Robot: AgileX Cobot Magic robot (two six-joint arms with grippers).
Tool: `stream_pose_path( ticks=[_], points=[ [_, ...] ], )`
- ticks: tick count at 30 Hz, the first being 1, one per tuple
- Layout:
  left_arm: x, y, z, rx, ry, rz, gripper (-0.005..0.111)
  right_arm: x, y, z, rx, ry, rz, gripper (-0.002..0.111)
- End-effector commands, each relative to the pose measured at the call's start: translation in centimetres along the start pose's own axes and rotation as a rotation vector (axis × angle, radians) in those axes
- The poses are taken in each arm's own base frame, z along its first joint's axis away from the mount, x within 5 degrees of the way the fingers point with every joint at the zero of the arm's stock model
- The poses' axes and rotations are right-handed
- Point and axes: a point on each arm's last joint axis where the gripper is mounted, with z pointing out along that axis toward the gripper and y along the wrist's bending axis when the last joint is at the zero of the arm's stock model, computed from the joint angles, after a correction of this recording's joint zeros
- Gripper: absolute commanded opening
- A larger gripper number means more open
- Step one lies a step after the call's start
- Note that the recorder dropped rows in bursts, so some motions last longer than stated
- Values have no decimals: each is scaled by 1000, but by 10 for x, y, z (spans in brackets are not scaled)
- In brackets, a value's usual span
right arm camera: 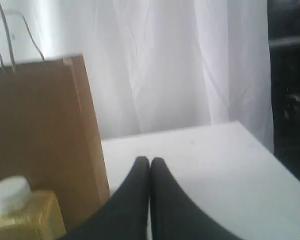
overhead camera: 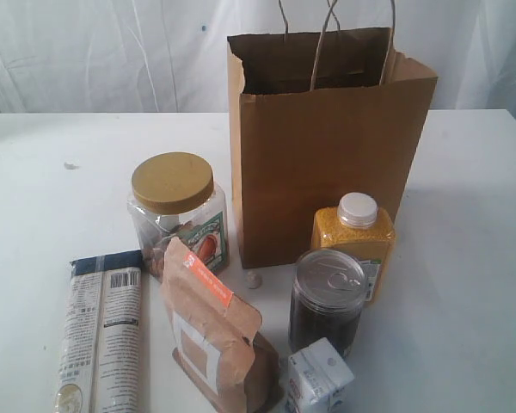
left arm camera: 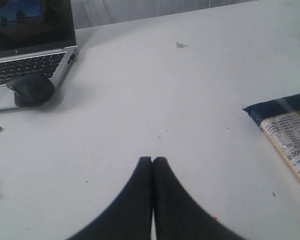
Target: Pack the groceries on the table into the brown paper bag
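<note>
Your left gripper (left arm camera: 152, 160) and right gripper (right arm camera: 150, 161) each show jaws pressed together, holding nothing. The brown paper bag (overhead camera: 327, 155) stands upright and open mid-table (overhead camera: 473, 258). Toward the near edge you see the yellow-lidded jar (overhead camera: 176, 211), yellow bottle (overhead camera: 354, 241), dark tin (overhead camera: 327, 301), brown pouch (overhead camera: 211, 335), white carton (overhead camera: 316, 379) and long packet (overhead camera: 103, 335).

The brown paper bag (overhead camera: 327, 163) is seen open-topped; its front is hemmed in by jar (overhead camera: 177, 215), bottle (overhead camera: 354, 241) and tin (overhead camera: 327, 301).
</note>
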Motion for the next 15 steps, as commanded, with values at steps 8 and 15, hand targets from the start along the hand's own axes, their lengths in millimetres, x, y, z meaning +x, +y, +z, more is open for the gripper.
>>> stream_pose_path(
  ticks=[8, 15],
  points=[
    [1, -1, 0, 7, -6, -3, 0, -36, 5, -8, -66, -410, 39, 0],
    [1, -1, 0, 7, -6, -3, 0, -76, 12, -44, -418, -941, 487, 0]
  ],
)
